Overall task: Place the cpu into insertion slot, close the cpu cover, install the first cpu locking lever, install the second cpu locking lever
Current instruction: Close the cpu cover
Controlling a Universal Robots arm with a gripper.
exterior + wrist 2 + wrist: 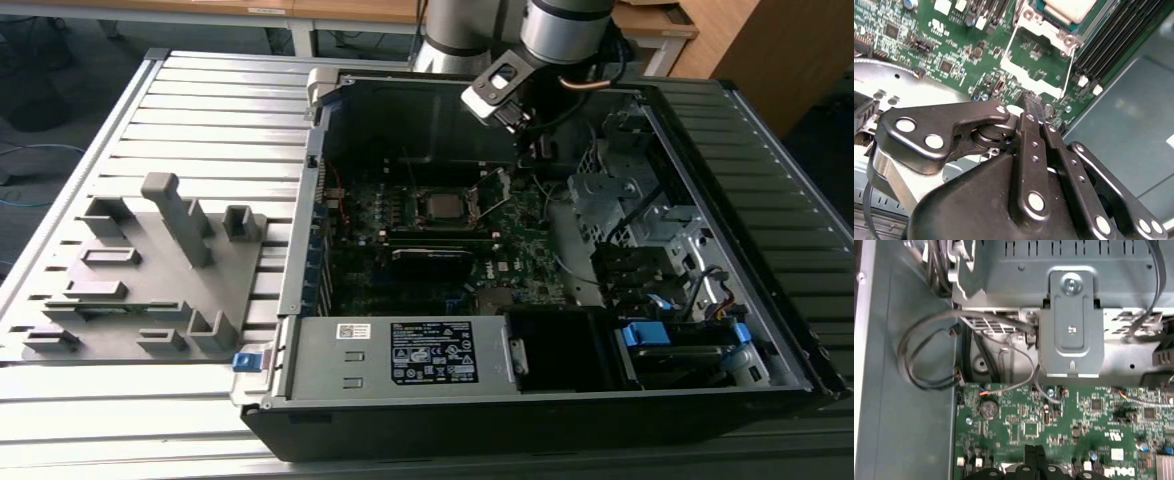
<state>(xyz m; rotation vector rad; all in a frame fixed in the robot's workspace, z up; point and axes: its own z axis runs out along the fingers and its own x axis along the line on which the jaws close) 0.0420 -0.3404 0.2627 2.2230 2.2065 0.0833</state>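
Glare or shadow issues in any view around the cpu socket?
Exterior view: the case interior is in shadow, the cpu dim beside the brightly lit table. Second wrist view: glare washes the cpu top pale; the black gripper in front reads dark. First wrist view: even light, soft sheen on the metal bracket.

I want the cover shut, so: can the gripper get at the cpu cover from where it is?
Likely yes. In the second wrist view the cover stands open right ahead of the shut gripper, and nothing seems to lie across the way between them.
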